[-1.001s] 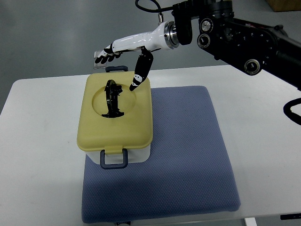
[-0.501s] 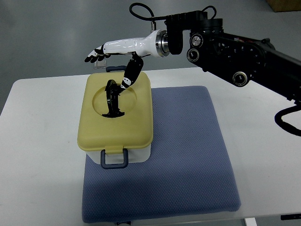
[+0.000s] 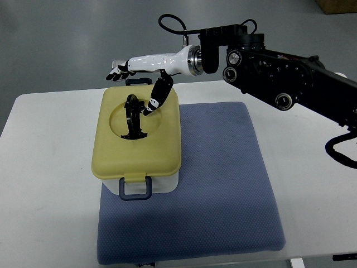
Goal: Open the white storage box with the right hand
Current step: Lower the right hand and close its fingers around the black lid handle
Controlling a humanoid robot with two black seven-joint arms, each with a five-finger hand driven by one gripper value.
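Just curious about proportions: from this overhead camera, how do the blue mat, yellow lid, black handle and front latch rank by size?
1. blue mat
2. yellow lid
3. black handle and front latch: too similar to rank.

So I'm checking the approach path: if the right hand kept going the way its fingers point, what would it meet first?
Probably nothing: the right hand points left past the box's far edge, over floor. Only its thumb dips toward the black handle; depth is unclear.
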